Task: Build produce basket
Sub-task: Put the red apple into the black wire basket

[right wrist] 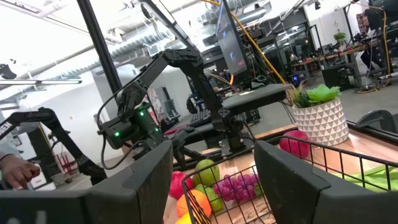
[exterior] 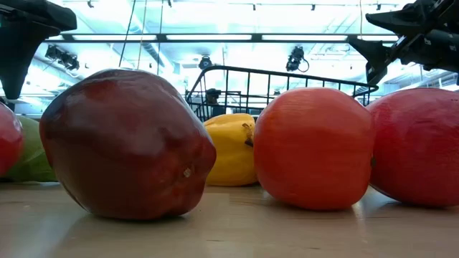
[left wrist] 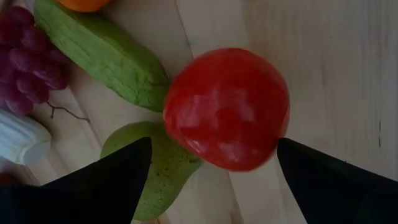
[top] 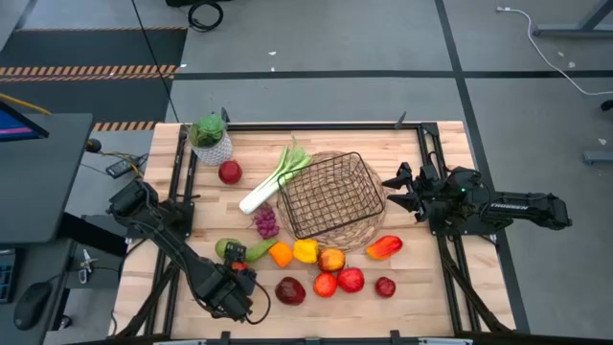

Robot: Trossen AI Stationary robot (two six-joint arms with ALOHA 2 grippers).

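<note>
The dark wire basket (top: pixel 330 196) stands on its round wicker base at the table's middle. The produce lies around it: a leek (top: pixel 273 177), grapes (top: pixel 265 222), a pear (top: pixel 230 249), an orange (top: pixel 281 254), a yellow pepper (top: pixel 306 251), a red pepper (top: pixel 383 247), and red apples (top: pixel 290 290) along the near edge. My left gripper (left wrist: pixel 214 142) hangs open over a small red fruit (left wrist: pixel 227 109), a finger on either side without touching; the fruit lies against the pear (left wrist: pixel 155 171). My right gripper (top: pixel 391 192) is open, level, at the basket's right rim (right wrist: pixel 298 158).
A leafy plant in a white pot (top: pixel 211 139) stands at the far left corner, with a red apple (top: pixel 230 172) beside it. A long green vegetable (left wrist: pixel 102 53) lies next to the pear. Bare wood shows at the near left and far right.
</note>
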